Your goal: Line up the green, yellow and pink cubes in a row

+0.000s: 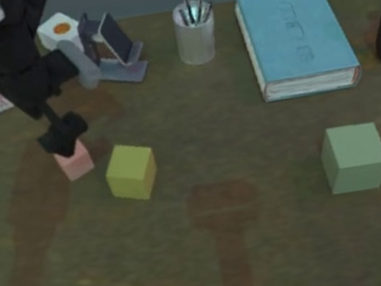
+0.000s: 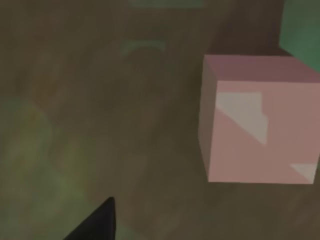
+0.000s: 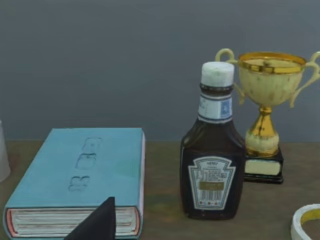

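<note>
Over at the tabletop's (image 1: 218, 269) left, the left end effector (image 1: 63, 134) is seen hanging right above the pink cube (image 1: 75, 162), overlapping its rear edge from the top view. Fingers: can't tell if apart or together, only one dark tip shows in the wrist cam w/ the cube sitting off to one side, no contact evident. Yellow cube (image 1: 131, 171) lies just beside pink, to its right. Green cube (image 1: 355, 157) is well apart, far right. Right arm isn't seen from above; left is clearly nearer.
</note>
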Robot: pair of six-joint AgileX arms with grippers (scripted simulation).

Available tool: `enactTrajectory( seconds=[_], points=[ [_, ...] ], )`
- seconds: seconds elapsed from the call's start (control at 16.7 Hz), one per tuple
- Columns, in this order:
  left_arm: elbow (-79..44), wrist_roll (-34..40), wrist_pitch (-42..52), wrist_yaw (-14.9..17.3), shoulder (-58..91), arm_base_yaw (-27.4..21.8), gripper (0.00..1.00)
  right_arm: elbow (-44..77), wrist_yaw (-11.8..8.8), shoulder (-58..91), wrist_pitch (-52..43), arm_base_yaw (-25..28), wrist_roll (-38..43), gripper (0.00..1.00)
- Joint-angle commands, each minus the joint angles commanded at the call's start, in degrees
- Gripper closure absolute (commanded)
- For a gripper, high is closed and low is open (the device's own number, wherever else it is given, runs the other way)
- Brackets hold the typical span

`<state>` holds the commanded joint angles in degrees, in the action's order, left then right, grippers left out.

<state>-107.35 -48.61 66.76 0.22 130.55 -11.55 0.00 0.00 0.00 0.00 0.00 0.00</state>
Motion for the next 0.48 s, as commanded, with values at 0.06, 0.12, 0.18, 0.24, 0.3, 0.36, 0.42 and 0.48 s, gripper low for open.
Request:
enactTrajectory(
  seconds=[0.06, 0.12, 0.18, 0.24, 0.3, 0.36, 0.42, 0.48],
  points=[
    [0.6, -0.1, -0.8, 0.0, 0.3, -0.1, 0.0, 0.0, 0.0, 0.0, 0.0, 0.0, 0.0, 0.0],
    [1.5, -0.1, -2.1, 0.0, 0.8, -0.2, 0.0, 0.0, 0.0, 0.0, 0.0, 0.0, 0.0, 0.0],
    [2.6, -0.1, -4.0, 0.0, 1.6, -0.2, 0.0, 0.0, 0.0, 0.0, 0.0, 0.0, 0.0, 0.0],
    [3.9, -0.1, -6.4, 0.0, 2.5, -0.2, 0.0, 0.0, 0.0, 0.0, 0.0, 0.0, 0.0, 0.0],
    [5.3, -0.1, -9.0, 0.0, 3.5, -0.2, 0.0, 0.0, 0.0, 0.0, 0.0, 0.0, 0.0, 0.0],
    [6.7, -0.1, -11.6, 0.0, 4.4, -0.2, 0.0, 0.0, 0.0, 0.0, 0.0, 0.0, 0.0, 0.0],
    [7.9, -0.1, -13.6, 0.1, 5.2, -0.2, 0.0, 0.0, 0.0, 0.0, 0.0, 0.0, 0.0, 0.0],
    [8.8, -0.1, -15.1, 0.1, 5.9, -0.2, 0.0, 0.0, 0.0, 0.0, 0.0, 0.0, 0.0, 0.0]
  ],
)
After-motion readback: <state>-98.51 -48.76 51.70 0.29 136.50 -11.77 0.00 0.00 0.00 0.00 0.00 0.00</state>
